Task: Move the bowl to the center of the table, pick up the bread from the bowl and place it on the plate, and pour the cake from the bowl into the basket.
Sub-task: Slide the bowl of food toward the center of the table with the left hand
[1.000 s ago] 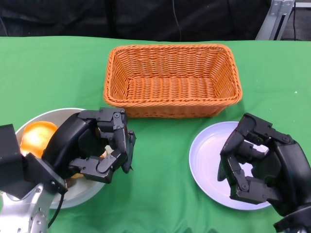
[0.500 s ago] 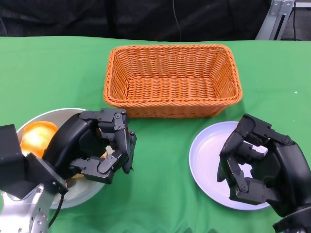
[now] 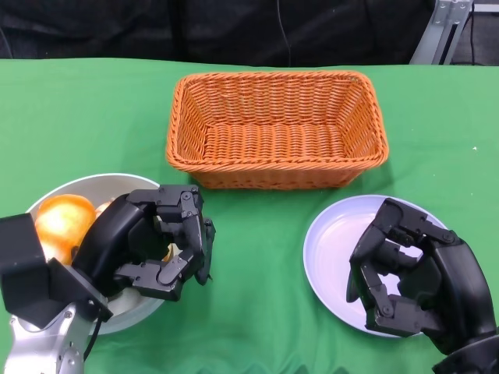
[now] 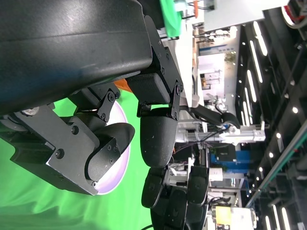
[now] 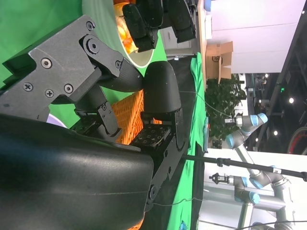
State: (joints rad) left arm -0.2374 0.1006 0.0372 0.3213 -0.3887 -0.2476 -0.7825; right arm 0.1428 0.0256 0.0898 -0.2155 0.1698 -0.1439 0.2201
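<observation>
A pale bowl (image 3: 82, 185) sits at the table's near left. A round golden bread (image 3: 62, 222) lies in it, and a smaller orange piece (image 3: 102, 208), probably the cake, peeks out beside it. My left hand (image 3: 152, 243) covers the bowl's right side and its curled fingers hover above the rim there. The lilac plate (image 3: 327, 241) lies at the near right. My right hand (image 3: 409, 276) hovers over the plate's right half, loosely curled with a gap between the fingers and holding nothing. In the right wrist view the bowl (image 5: 103, 28) shows beyond my right hand.
An orange wicker basket (image 3: 277, 178) stands with nothing in it at the middle back. Bare green cloth (image 3: 257, 257) lies between the bowl and the plate. The table's far edge meets a dark backdrop.
My left hand has sunk slightly toward the near left above the bowl, uncovering more of the bread. My right hand has sunk a little over the plate.
</observation>
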